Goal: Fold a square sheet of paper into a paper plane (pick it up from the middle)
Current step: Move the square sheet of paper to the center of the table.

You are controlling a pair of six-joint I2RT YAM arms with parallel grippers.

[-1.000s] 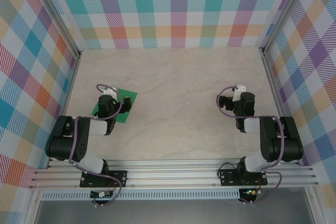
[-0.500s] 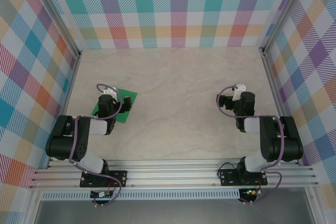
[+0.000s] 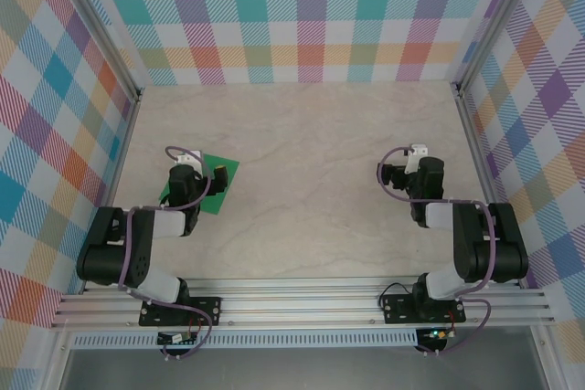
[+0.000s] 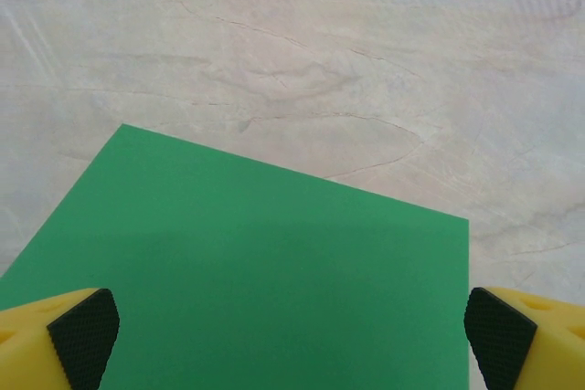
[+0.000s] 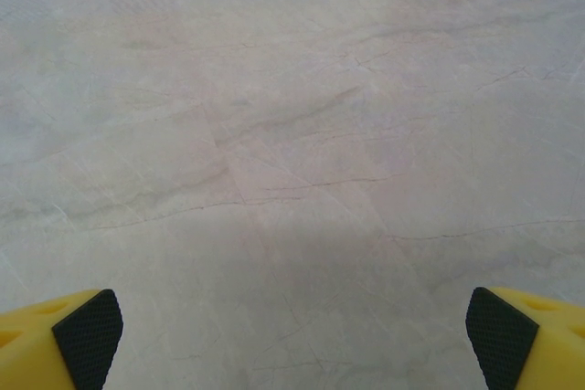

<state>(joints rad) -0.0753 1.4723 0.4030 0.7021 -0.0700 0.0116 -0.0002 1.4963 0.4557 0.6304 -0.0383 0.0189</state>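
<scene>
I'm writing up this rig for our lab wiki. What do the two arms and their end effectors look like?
The left arm and right arm are black with pale grey links, and looping purple cables run along them; a small white part sits by each wrist. The left end effector and right end effector have yellow fingers tipped with black cross-hatched pads.

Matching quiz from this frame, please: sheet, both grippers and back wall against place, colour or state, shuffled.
Things:
1. square sheet of paper
2. left gripper
3. right gripper
4. back wall

Descriptions:
A. open, over bare table
B. colourful plaid
C. bright green, flat and unfolded, on the table's left side
D. open, over the green sheet

Pairs: 1-C, 2-D, 3-A, 4-B
</scene>
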